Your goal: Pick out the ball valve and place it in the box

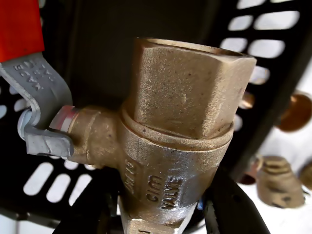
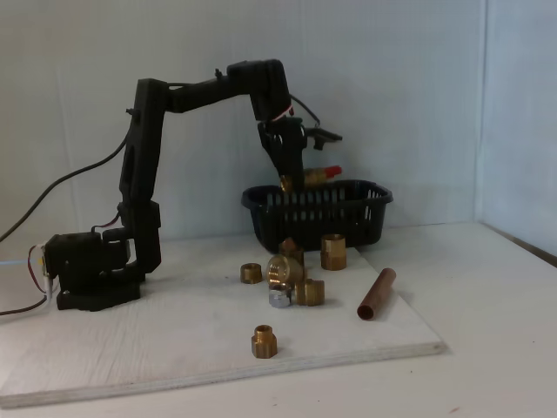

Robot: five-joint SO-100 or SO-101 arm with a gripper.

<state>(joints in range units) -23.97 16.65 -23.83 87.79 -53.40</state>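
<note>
Wrist view has the gripper point(image 1: 163, 217) closed around the ball valve point(image 1: 180, 141), its black fingers point(image 1: 234, 209) pinching the brass body. Fixed view shows the arm bent downward, valve point(image 2: 312, 178) just above the box point(image 2: 318, 209).

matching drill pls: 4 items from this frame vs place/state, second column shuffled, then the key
Items
1. ball valve
2. box
3. copper pipe piece
4. lone brass fitting

Place or state, as the fixed view shows
A. lying flat on the white board, right of the fitting cluster
B. held in the claw at the box rim, red handle pointing right
C. nearest the board's front edge, apart from the cluster
D. standing at the back of the board, behind the fittings

Pairs: 1-B, 2-D, 3-A, 4-C
</note>
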